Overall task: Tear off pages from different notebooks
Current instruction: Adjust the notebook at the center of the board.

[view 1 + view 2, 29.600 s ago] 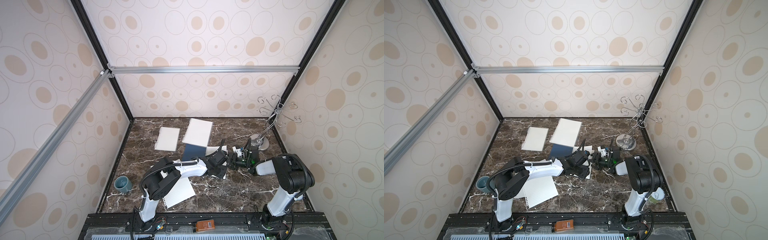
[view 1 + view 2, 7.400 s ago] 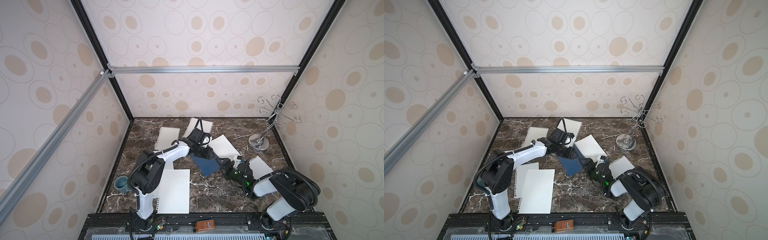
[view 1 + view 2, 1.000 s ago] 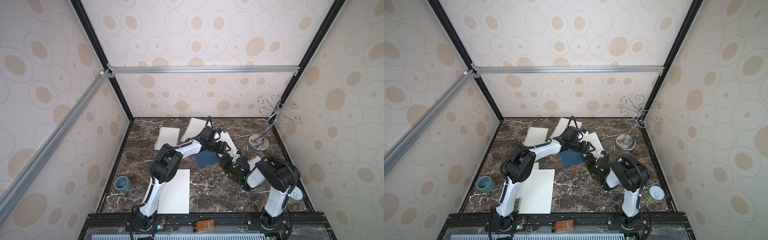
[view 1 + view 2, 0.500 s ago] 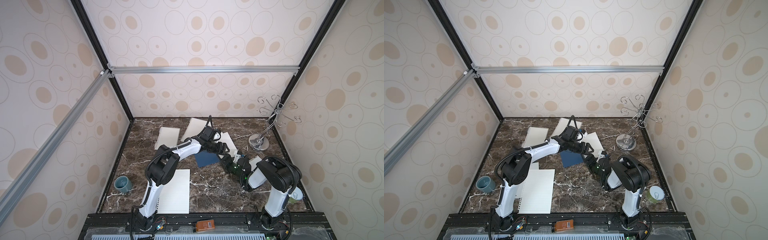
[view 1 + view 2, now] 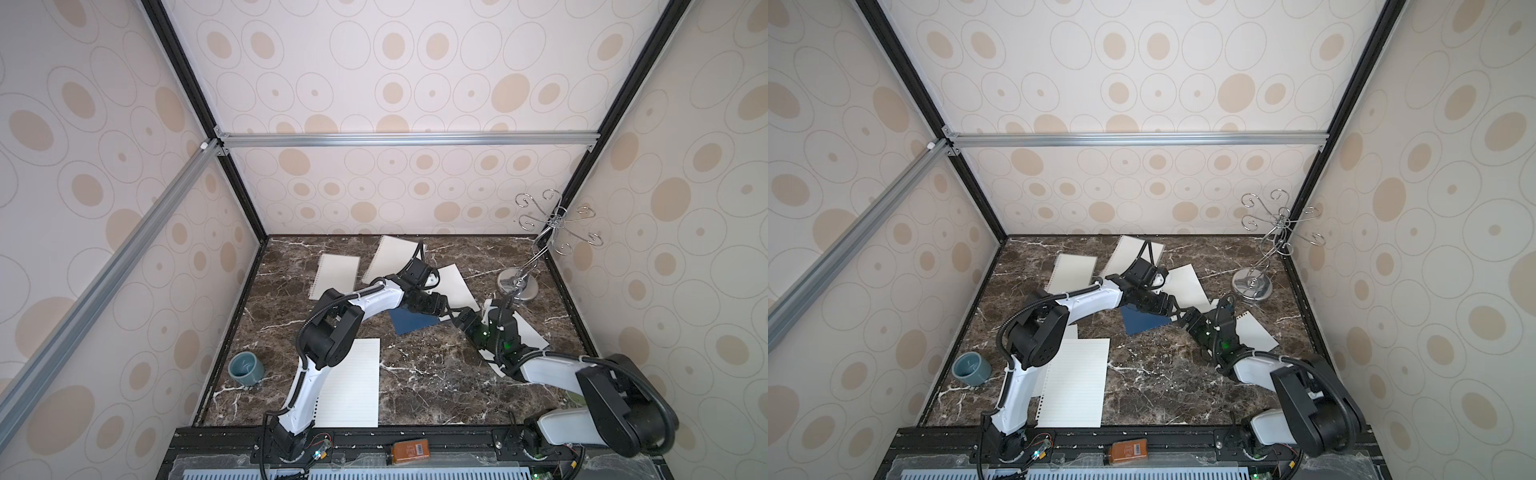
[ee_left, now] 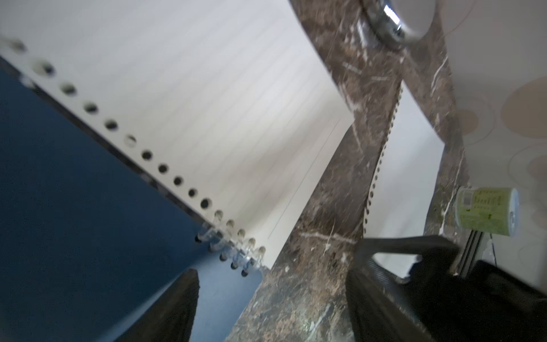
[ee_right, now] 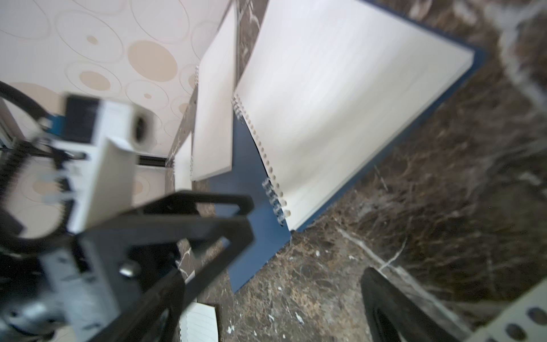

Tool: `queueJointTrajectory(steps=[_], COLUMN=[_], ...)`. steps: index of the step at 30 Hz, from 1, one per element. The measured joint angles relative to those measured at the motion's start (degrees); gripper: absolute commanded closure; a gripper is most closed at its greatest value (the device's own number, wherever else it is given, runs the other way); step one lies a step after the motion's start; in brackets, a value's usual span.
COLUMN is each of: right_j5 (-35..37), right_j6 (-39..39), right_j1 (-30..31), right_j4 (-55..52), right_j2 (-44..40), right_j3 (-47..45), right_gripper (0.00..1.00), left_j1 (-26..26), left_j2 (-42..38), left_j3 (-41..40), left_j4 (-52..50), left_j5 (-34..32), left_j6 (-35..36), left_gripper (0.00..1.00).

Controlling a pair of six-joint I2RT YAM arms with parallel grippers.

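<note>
The dark-blue notebook (image 5: 409, 323) lies open mid-table, with its white page (image 5: 455, 286) turned toward the back. My left gripper (image 5: 440, 309) and right gripper (image 5: 463, 322) meet tip to tip at its near right corner. In the left wrist view the left gripper (image 6: 272, 311) is open: one finger sits over the blue cover (image 6: 88, 207), the other over marble. The right gripper (image 7: 266, 314) is open above bare marble, beside the spiral binding (image 7: 275, 201). Two white notebooks (image 5: 334, 276) (image 5: 390, 255) lie at the back. Loose pages lie at the front left (image 5: 353, 382) and under the right arm (image 5: 525, 332).
A chrome hook stand (image 5: 517, 286) stands at the back right. A teal cup (image 5: 246, 369) sits by the left wall. A green can (image 6: 485, 211) stands near the right wall. An orange box (image 5: 409, 451) rests on the front rail.
In the last second both grippers stay open at the blue notebook's corner; the right arm's elbow swings toward the front right. Seven seconds ago the right gripper was nearer the front.
</note>
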Motion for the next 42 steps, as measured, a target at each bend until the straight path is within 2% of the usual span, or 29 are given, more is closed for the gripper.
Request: queueJointTrajectory(steps=[6,13,17,26,33,37,42], right_j5=[-0.3,-2.1,-3.4,-5.5,-5.9,-6.0,-6.0], right_j6=[-3.4,-5.2,-6.1,-7.8,-7.8,-7.8,-8.5], right_j1=[-3.4,-6.1,-7.8,-8.5,-8.7,-8.7,-8.7], right_j4=[-8.3,-15.1,-17.2,-20.0,-20.3,-20.7,-22.7], right_j2=[-11.1,-15.1,-16.9,-17.7,-17.7,-17.7,-18.3], right_j3=[0.7,0.4,0.3,0.3,0.3,0.3,0.3], right_gripper=[0.04,0.04,0.04,0.03,0.03,0.03,0.03], left_j1=[-4.0,-5.6,-5.7,-3.0,0.3,1.2,1.4], left_j2=[1.0,2.5,2.4,2.2,3.0,6.9,11.4], left_j3=[0.1,2.0,2.6,9.0,13.9,18.6,19.1], left_j4=[0.8,1.5,0.8,-5.2,-5.7,-6.6,-7.1], left_j5=[1.0,2.2,0.3,-7.0,-7.3,-7.3,-6.4], left_j6=[0.5,0.4,0.4,1.9,2.4,3.1,4.0], left_gripper=[0.22,0.25,0.24,0.23,0.22,0.22,0.23])
